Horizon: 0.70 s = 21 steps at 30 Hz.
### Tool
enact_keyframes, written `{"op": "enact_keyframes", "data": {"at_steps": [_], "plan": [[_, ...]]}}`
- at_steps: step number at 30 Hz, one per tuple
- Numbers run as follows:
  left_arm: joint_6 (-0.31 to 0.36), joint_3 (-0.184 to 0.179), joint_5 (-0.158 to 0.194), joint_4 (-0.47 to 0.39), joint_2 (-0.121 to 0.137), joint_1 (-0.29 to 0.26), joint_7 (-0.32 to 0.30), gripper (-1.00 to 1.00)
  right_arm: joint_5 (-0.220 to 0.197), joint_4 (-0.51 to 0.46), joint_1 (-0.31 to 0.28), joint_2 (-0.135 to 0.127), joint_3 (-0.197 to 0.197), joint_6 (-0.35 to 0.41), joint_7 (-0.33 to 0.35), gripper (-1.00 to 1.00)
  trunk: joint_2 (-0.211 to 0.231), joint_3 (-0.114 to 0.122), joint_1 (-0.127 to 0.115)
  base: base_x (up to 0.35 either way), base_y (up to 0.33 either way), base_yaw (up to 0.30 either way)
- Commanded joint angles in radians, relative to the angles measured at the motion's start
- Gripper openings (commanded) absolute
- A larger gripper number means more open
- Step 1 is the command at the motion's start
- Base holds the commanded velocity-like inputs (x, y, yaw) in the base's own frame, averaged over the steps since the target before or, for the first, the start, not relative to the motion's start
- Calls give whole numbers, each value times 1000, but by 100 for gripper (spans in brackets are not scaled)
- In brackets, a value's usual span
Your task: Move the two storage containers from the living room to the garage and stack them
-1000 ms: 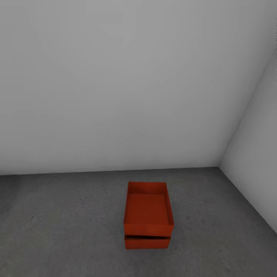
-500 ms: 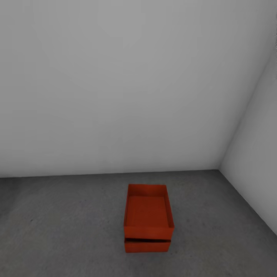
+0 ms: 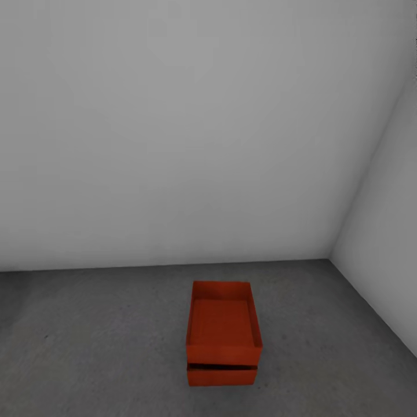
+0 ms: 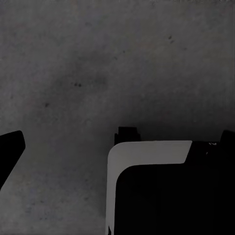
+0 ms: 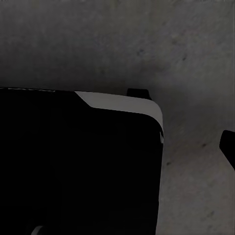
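Note:
Two orange-red storage containers stand stacked on the dark grey garage floor (image 3: 104,341), near the corner of two white walls. The upper container (image 3: 223,324) is open-topped and empty, and rests on the lower container (image 3: 222,376), with a thin dark gap along the front. In the left wrist view my left gripper (image 4: 122,139) hangs over bare concrete, a dark fingertip (image 4: 11,149) at the frame's edge, open and holding nothing. My right gripper (image 5: 117,142) is likewise over the floor, one fingertip (image 5: 228,147) at the frame's edge, nothing held.
A white back wall (image 3: 174,145) and a white side wall (image 3: 388,249) meet behind and to the right of the stack. My own black-and-white base (image 4: 161,191), base (image 5: 78,161) shows below each wrist camera. Bare concrete lies left of the stack.
The whole head picture has slid slightly downward, so the camera has moved. The stacked containers stay put on the floor.

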Motion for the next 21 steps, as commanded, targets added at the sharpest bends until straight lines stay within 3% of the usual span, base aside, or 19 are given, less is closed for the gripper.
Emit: {"op": "enact_keyframes", "data": {"at_steps": [1, 21], "plan": [[-1, -2, 6, 1, 0, -1, -4, 100, -8, 3, -1, 1, 8, -5, -1, 100, -1, 0, 0, 0, 0, 0], [-3, -2, 5, 0, -1, 2, -4, 100, -7, 3, -1, 4, 9, -4, -1, 100, -1, 32, 0, 0, 0, 0]]}}
